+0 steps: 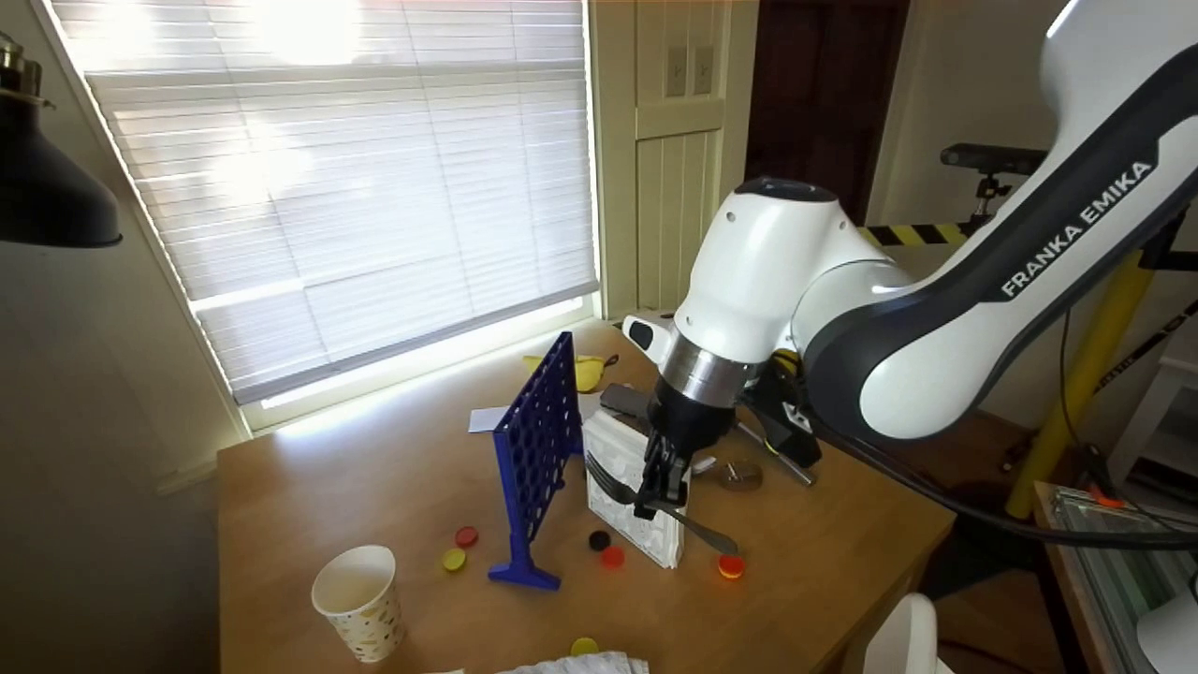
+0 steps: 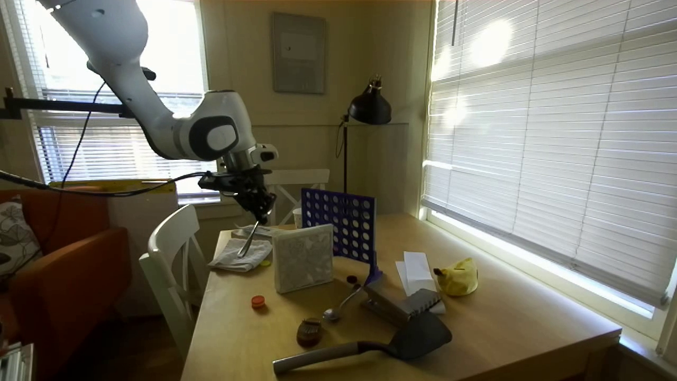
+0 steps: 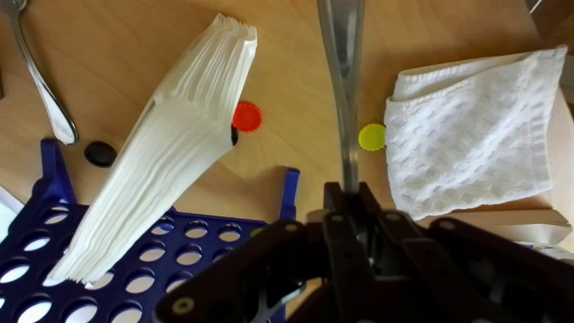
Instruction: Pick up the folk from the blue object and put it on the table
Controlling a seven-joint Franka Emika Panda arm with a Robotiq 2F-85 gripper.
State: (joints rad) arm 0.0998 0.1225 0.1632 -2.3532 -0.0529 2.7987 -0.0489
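Above the table (image 1: 421, 505): the gripper (image 3: 349, 190) points down, holding the fork (image 1: 700, 529) in the air.
Fingers: clamped on the fork partway along its length.
Fork: tines to the left in an exterior view, seen in front of the white paper stack (image 1: 636, 538), handle sloping down to the right.
Blue panel (image 1: 538, 459): upright on its feet, left of the fork and the stack.
White paper stack: upright, just right of the panel; whether the two touch does not show.
Discs: red disc (image 1: 466, 536) and yellow disc (image 1: 454, 561) left of the panel; black disc (image 1: 599, 540) and orange-red disc (image 1: 612, 558) between panel and stack, toward the near end.
Paper cup (image 1: 360, 604): standing, near left.
White cloth (image 3: 475, 130): folded, near, right of the paper cup.
Far right: spatula (image 2: 349, 349), spoon (image 2: 332, 315) and small brown object (image 2: 309, 332), all past the stack.
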